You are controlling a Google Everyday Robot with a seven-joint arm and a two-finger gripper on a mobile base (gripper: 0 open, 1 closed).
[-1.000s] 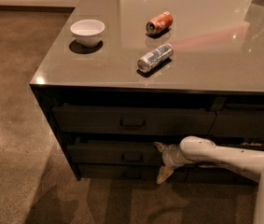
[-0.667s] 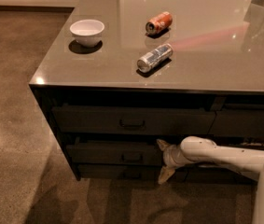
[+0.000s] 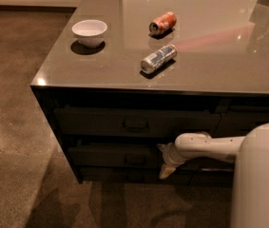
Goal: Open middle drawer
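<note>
A wide glossy grey-topped cabinet (image 3: 124, 75) holds the dark grey-brown middle drawer (image 3: 105, 155), second of three. The white arm's gripper (image 3: 163, 160) sits at the drawer front, just right of its small bar pull (image 3: 135, 159), fingers spread apart, clasping nothing.

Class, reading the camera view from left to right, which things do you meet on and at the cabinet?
Round white bowl → small bar pull of the dark grey-brown middle drawer → open white gripper, low at that drawer's front → robot's white body.
</note>
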